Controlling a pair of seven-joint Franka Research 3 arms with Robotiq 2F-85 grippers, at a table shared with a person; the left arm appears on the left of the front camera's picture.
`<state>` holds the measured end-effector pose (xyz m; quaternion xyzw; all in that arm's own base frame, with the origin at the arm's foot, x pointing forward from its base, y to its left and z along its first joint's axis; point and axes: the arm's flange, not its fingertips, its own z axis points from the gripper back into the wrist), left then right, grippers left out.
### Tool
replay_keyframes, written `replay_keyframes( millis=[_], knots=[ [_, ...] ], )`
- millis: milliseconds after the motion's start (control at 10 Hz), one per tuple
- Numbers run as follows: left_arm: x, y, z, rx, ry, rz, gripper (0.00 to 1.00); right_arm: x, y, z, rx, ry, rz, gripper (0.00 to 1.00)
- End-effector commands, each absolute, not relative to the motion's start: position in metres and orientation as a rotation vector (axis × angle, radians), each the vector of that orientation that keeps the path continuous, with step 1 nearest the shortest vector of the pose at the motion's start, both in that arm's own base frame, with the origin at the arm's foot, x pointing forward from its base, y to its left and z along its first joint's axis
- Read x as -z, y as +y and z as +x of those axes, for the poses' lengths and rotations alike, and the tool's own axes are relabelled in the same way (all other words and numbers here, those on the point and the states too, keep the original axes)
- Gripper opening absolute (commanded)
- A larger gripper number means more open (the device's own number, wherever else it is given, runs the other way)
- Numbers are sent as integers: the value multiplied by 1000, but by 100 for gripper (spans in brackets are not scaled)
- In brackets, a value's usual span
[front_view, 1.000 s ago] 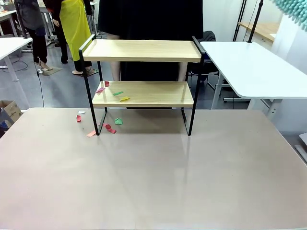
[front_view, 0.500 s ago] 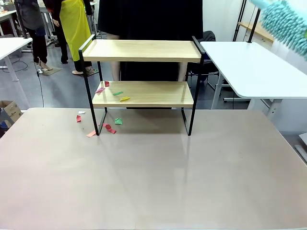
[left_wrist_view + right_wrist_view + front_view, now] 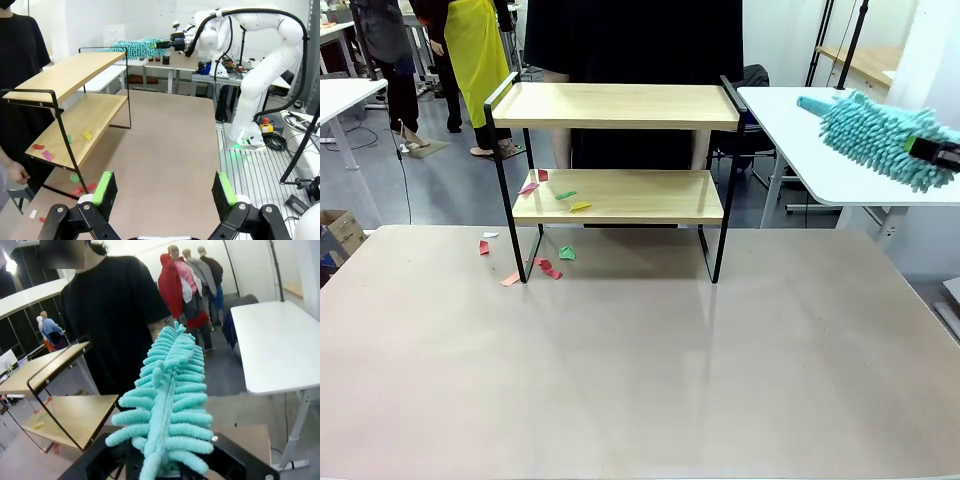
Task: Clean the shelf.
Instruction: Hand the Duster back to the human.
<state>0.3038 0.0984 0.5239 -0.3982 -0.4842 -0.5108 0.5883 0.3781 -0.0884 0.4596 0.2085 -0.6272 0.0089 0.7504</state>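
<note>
1. The shelf (image 3: 616, 170) stands at the far edge of the surface (image 3: 640, 370), right in front of a person (image 3: 112, 315) in black.
2. Paper scraps (image 3: 565, 196) lie on the left part of its lower board; more scraps (image 3: 545, 267) sit on the surface around its front left leg. The top board looks bare.
3. The right claw (image 3: 172, 44) is clamped on the fluffy head of a teal duster (image 3: 880, 135), held high and well to the right of the shelf, fronds pointing toward it.
4. The left claw (image 3: 165, 192) hangs high over the near side of the surface, fingers wide apart and empty.
5. Risks, as I judge them: the shelf looks light, so a hard sweep could shove or tip it toward the person.
6. The scraps lie at the end farthest from the duster; sweeping leftward would just drop them onto the surface or floor.
7. The frame's raised end bars could snag the fronds on the way in.
</note>
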Motion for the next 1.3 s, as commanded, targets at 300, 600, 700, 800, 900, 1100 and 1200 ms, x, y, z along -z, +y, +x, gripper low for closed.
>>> replay_keyframes(
  millis=[300, 600, 700, 800, 900, 1100, 1200],
  knots=[
    [-527, 98, 305, 1187, -1155, -936, 100, -456, -86, 379, -30, -1354, 459, 16],
    [-527, 98, 305, 1187, -1155, -936, 100, -456, -86, 379, -30, -1354, 459, 16],
    [-527, 98, 305, 1187, -1155, -936, 100, -456, -86, 379, -30, -1354, 459, 16],
    [-527, 98, 305, 1187, -1155, -936, 100, -456, -86, 379, -30, -1354, 459, 16],
    [-527, 98, 305, 1187, -1155, -936, 100, -456, -86, 379, -30, -1354, 459, 16],
    [-527, 98, 305, 1187, -1155, -936, 100, -456, -86, 379, -30, -1354, 459, 16],
    [-527, 98, 305, 1187, -1155, -936, 100, -456, -86, 379, -30, -1354, 459, 16]
  ],
)
